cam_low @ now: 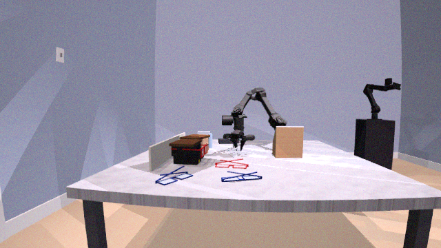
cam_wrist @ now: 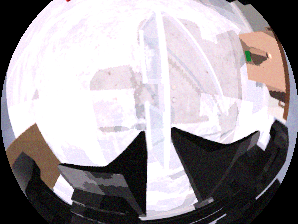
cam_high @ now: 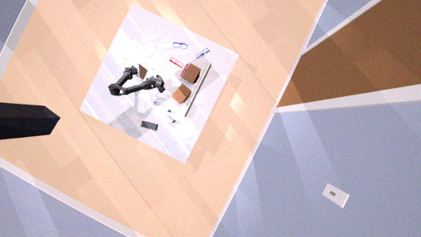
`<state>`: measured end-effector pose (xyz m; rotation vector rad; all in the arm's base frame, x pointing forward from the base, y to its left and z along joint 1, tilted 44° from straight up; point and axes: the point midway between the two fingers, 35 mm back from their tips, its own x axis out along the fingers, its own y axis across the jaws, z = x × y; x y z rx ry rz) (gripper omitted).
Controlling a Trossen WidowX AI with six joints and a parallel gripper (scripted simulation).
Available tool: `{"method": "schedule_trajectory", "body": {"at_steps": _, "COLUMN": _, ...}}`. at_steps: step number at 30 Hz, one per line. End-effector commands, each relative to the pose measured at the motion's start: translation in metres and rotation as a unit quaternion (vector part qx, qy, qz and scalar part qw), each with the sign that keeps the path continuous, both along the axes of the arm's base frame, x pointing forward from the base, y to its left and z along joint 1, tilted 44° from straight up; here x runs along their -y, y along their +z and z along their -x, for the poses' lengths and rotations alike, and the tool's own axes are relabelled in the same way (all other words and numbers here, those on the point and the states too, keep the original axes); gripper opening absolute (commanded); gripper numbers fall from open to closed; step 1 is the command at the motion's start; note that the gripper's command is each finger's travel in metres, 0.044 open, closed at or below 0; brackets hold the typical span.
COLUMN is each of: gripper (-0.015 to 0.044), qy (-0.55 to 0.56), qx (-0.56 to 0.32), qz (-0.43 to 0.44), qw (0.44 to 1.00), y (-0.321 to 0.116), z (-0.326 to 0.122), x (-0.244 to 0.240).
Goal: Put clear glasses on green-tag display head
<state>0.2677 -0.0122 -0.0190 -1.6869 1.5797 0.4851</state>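
Observation:
The clear glasses (cam_wrist: 156,75) (cam_low: 234,152) are a faint, see-through frame low over or on the table. In the wrist view they run lengthwise, with a part between my fingertips. My gripper (cam_wrist: 157,133) (cam_low: 238,147) (cam_high: 161,87) points down and is partly open, with gaps beside the frame; contact with the table is unclear. The head with the green tag (cam_wrist: 248,56) has a tan face (cam_wrist: 262,66) and a brown top (cam_high: 181,94); it wears no glasses. The other head (cam_low: 186,153) (cam_high: 191,73) is black with a brown top and wears red glasses (cam_low: 204,150).
Loose red glasses (cam_high: 175,62) (cam_low: 231,165) and two blue glasses (cam_high: 180,45) (cam_high: 202,53) lie on the table. A long panel (cam_high: 198,89) (cam_low: 162,153) stands behind the heads. A wooden block (cam_low: 289,142) (cam_high: 142,71) stands near the arm base. A dark box (cam_high: 149,125) is at the other side.

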Motion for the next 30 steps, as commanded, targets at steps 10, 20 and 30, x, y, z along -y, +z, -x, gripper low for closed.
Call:
{"method": "schedule_trajectory", "body": {"at_steps": 10, "gripper": 0.0100, "qy": 0.000, "qx": -0.002, "qz": 0.001, "qw": 1.000, "y": -0.0003, "z": -0.0012, "x": 0.0014}}
{"method": "schedule_trajectory", "body": {"at_steps": 20, "gripper": 0.0033, "qy": 0.000, "qx": -0.002, "qz": 0.001, "qw": 1.000, "y": -0.0003, "z": -0.0012, "x": 0.0014}}
{"method": "schedule_trajectory", "body": {"at_steps": 30, "gripper": 0.0000, "qy": 0.000, "qx": -0.002, "qz": 0.001, "qw": 1.000, "y": -0.0003, "z": -0.0012, "x": 0.0014}}
